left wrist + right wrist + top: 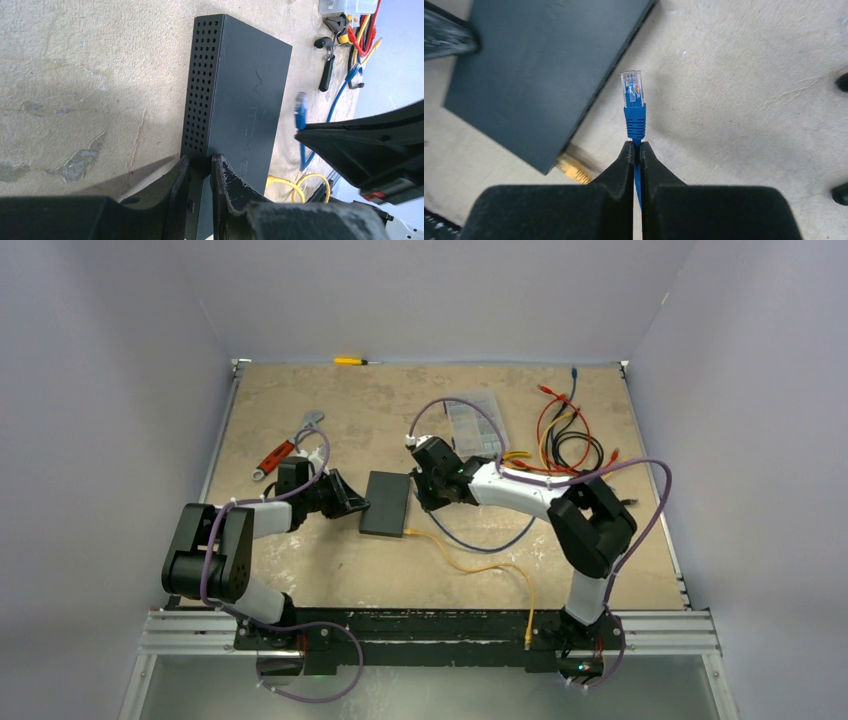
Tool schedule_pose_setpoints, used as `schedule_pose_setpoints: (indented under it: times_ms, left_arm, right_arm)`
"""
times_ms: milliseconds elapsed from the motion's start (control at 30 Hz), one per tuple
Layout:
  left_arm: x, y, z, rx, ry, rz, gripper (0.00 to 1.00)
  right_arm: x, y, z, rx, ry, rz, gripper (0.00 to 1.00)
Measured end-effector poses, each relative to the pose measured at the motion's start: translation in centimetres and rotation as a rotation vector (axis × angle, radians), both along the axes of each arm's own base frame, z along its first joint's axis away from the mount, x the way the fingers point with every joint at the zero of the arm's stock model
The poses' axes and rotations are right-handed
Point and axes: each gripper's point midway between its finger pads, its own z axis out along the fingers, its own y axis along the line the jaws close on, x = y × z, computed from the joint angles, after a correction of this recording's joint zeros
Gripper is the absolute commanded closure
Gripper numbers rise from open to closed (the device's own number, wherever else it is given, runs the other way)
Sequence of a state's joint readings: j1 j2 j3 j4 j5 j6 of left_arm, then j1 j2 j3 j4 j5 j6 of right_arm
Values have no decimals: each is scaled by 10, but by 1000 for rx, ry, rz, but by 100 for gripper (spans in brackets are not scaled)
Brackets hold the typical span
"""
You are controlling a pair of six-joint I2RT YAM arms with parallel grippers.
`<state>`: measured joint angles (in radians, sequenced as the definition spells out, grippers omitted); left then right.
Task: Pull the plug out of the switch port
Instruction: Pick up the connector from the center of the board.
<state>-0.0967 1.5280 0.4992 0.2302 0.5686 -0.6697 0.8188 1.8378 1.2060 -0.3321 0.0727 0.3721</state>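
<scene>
The matte-black switch (385,502) lies flat mid-table. My left gripper (352,502) is shut on its left edge; in the left wrist view the gripper (199,167) clamps the switch (235,90) partway along a long side. My right gripper (636,147) is shut on a blue cable just behind its blue plug (633,100). The plug is free of the switch (534,65) and is held above the table to its right. The plug also shows in the left wrist view (300,111). A yellow plug (571,169) sits in a port on the switch's right long edge.
The yellow cable (480,565) runs from the switch to the table's near edge. A clear organiser box (475,415) and a tangle of cables (565,435) lie at the back right. A red-handled wrench (285,452) lies at the back left and a yellow screwdriver (350,361) at the far edge.
</scene>
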Motion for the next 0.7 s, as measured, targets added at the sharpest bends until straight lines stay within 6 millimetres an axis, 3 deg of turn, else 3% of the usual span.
schedule_pose_setpoints:
  times_ms: [400, 700]
  left_arm:
    - [0, 1, 1, 7, -3, 5, 84]
    - [0, 1, 1, 9, -3, 6, 83]
  right_arm:
    - [18, 18, 109, 254, -159, 4, 100]
    - [42, -6, 171, 449, -211, -25, 100]
